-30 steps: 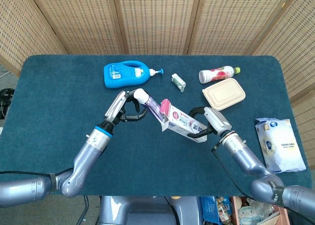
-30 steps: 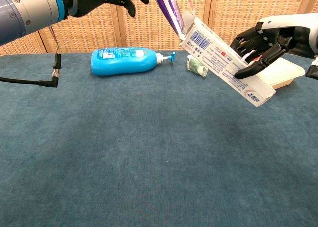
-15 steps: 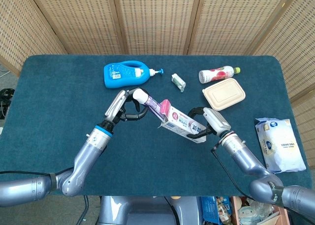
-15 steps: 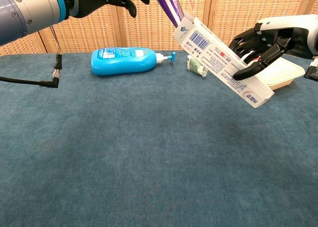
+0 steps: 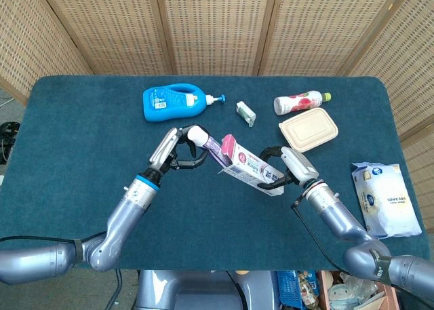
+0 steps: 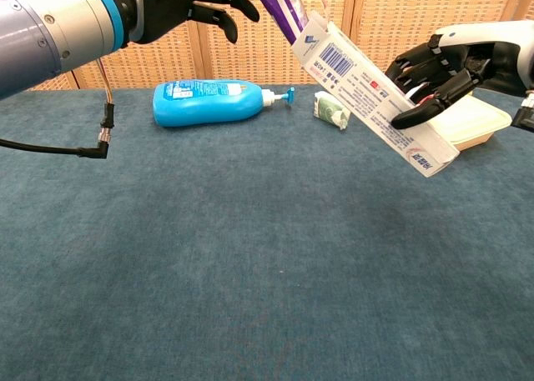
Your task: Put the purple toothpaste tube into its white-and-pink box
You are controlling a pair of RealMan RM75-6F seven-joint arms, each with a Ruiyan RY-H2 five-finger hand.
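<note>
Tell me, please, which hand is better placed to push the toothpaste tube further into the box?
The left hand. It holds the purple toothpaste tube by its capped end, with the far end already at the open mouth of the white-and-pink box. The right hand grips the box's lower end and looks best left steadying it.

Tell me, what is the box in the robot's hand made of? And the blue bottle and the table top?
The white-and-pink box looks like thin printed cardboard: flat panels, sharp folds, a barcode, a loose end flap. The blue bottle seems glossy plastic, since light shines off it. The table top appears covered in dark teal cloth or felt, dull and fuzzy, though the pictures cannot settle which.
</note>
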